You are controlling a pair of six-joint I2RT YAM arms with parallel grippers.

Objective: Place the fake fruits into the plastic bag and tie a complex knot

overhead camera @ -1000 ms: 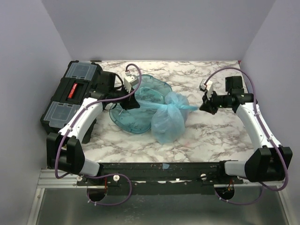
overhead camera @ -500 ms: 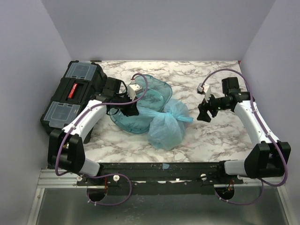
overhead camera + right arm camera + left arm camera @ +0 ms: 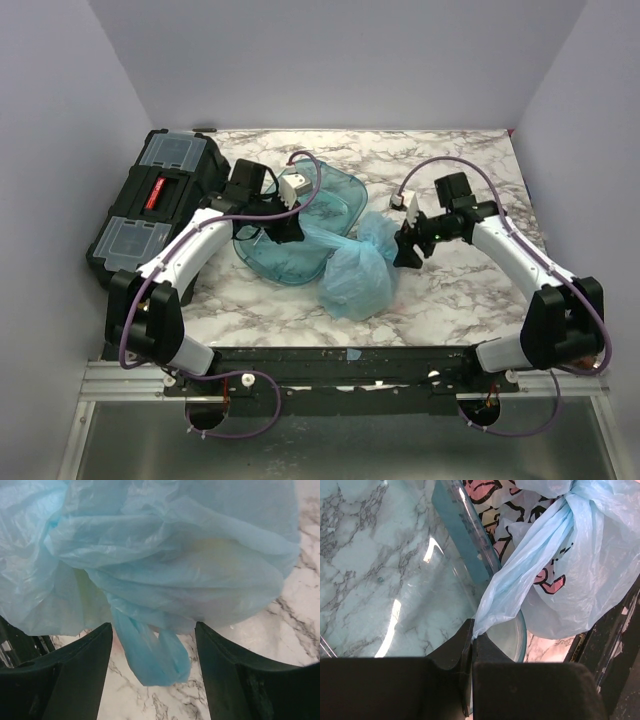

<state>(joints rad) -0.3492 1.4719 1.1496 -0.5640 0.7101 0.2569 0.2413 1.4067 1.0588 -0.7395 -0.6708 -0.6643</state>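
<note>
One tied plastic bag (image 3: 355, 282): left gripper (image 3: 471, 636) pinches its tail (image 3: 520, 575), right gripper (image 3: 153, 630) gapes

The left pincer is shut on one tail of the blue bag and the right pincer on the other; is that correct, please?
Not quite: the right wrist view shows the right pincer open, fingers either side of the other tail. The left pincer is shut on one tail.

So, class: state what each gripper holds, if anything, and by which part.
Left gripper pinches one loose tail of the plastic bag, by its end. Right gripper is open around another tail, holding nothing.
</note>
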